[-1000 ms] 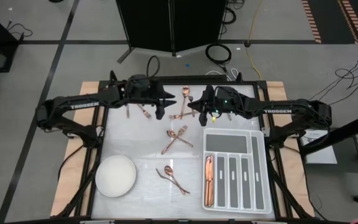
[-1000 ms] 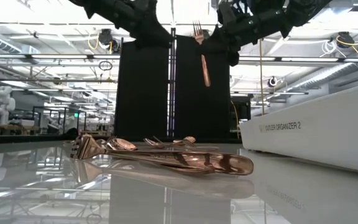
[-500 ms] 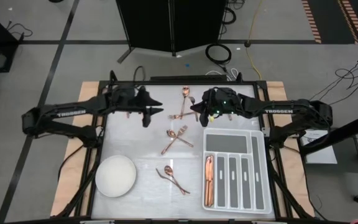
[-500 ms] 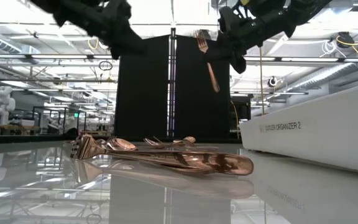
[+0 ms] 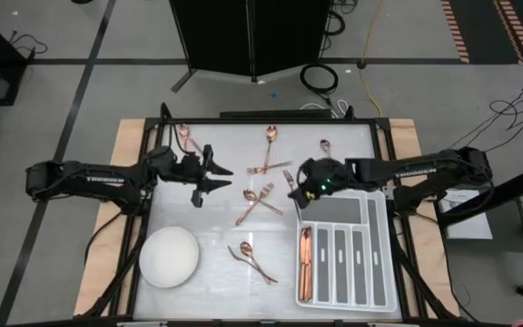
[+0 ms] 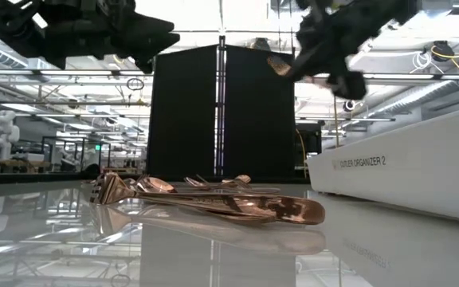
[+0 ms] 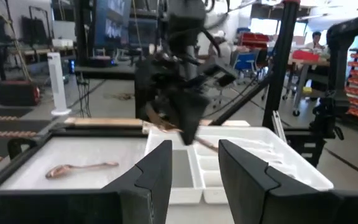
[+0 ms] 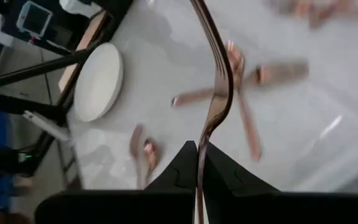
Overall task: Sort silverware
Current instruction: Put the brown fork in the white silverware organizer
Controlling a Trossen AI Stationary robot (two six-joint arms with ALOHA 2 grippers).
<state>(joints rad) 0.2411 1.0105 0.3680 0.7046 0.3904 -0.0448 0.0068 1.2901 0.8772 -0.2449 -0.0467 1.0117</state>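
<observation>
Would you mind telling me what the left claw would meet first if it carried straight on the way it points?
Probably the right claw holding a fork, with the grey tray beyond; depth is unclear.

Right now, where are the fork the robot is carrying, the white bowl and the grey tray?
fork [image 8: 219, 93]: right wrist view, on its curved neck.
white bowl [image 5: 169, 257]: high view, on the bowl's middle.
grey tray [image 5: 377, 238]: high view, on its right-hand wall.

bowl [image 5: 169, 257] front-left | tray [image 5: 377, 245] front-right | loose silverware [image 5: 260, 202] between — mid-table
</observation>
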